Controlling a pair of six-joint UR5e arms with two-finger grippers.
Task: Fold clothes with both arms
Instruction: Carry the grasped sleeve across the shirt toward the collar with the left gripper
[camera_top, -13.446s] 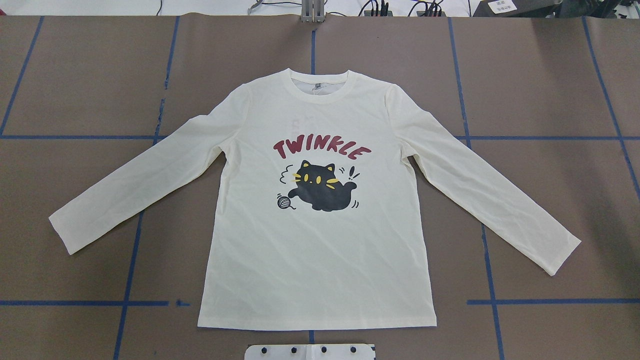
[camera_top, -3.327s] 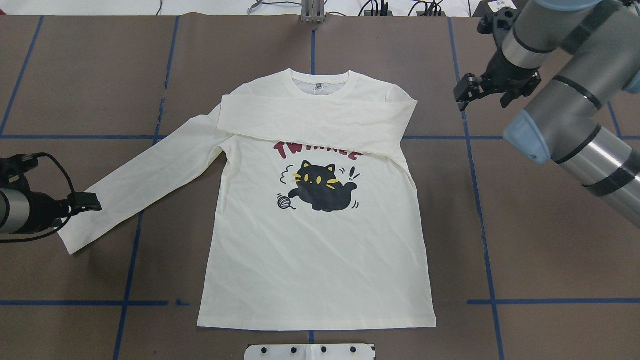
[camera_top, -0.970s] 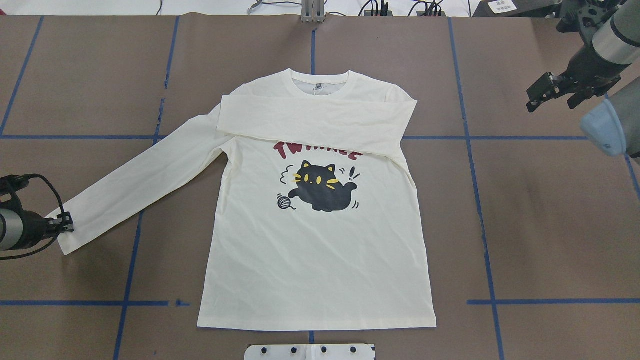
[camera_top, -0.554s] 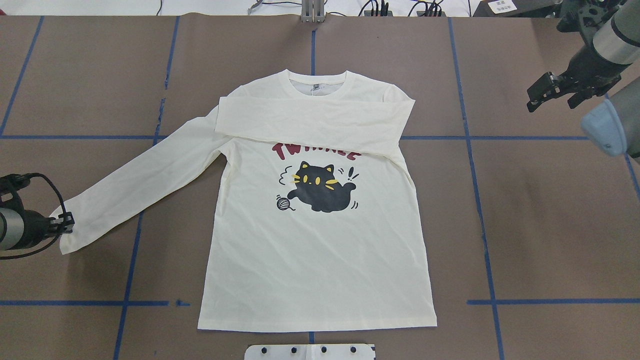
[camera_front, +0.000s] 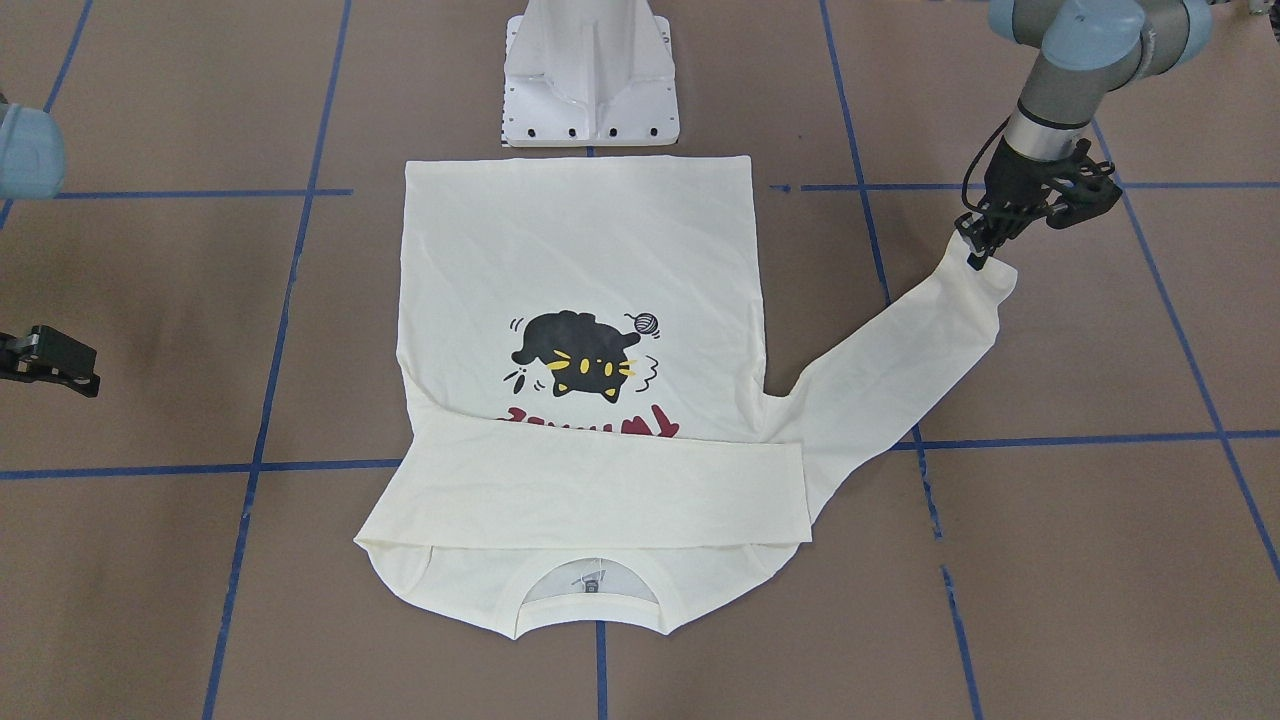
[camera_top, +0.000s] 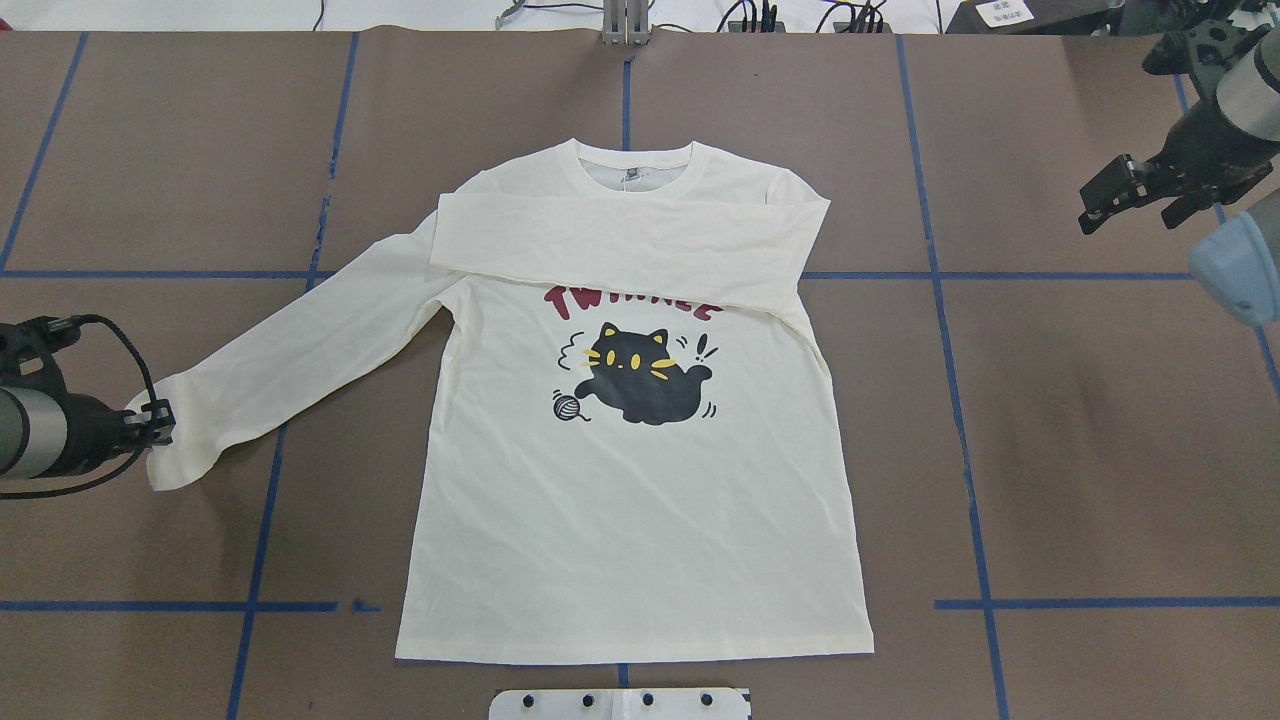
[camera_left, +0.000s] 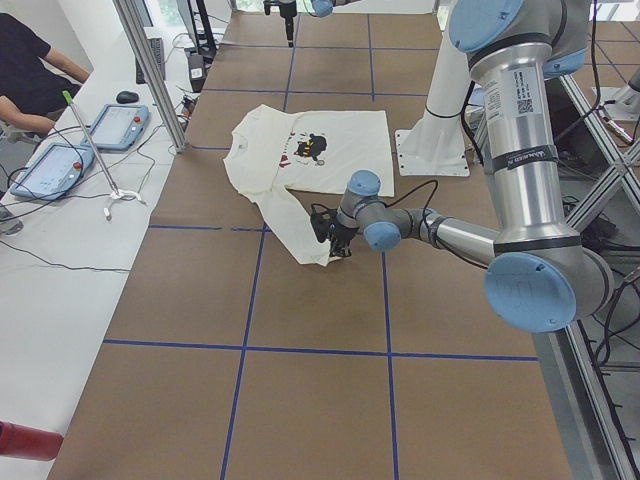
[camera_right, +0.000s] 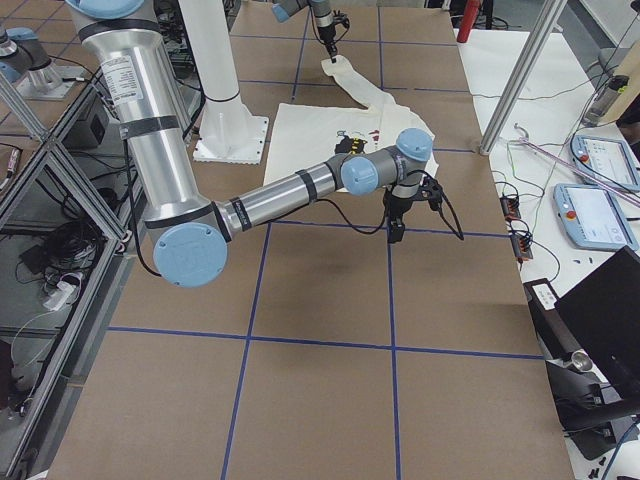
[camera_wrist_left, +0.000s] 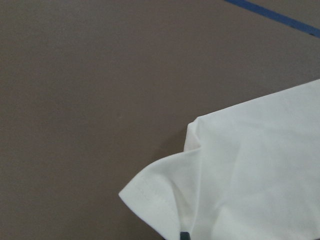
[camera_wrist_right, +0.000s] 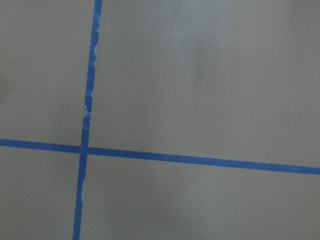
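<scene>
Cream cloth is the whole job here: one long-sleeved T-shirt (camera_top: 640, 520) lies flat and print-up on the brown counter (camera_top: 1050, 450), between the two pairs of fingers. The step in hand looks to be the second sleeve fold. One sleeve (camera_top: 630, 240) already lies crosswise over the chest and hides the top of the red lettering. The other sleeve (camera_top: 300, 350) runs out slantwise to the left arm's fingers (camera_top: 160, 425), which are pinched together on its cuff (camera_top: 175, 465). The cuff's corner is raised and curled just below them, while the rest of that sleeve rests on the counter. The right arm's fingers (camera_top: 1125, 195) stand apart and hold nothing, well clear of the shirt, with only bare counter and blue tape lines (camera_wrist_right: 150, 156) beneath them. The next move, as I judge it, calls for the left fingers to lift the cuff and carry it over the chest, laying it alongside the first sleeve. The grip should stay firm enough that the thin cloth neither slips out nor drags the body askew. Counted: one shirt, one black cat print (camera_top: 640, 385), two sleeves (one folded, one not), and two pairs of fingers (one clamped, one free).
</scene>
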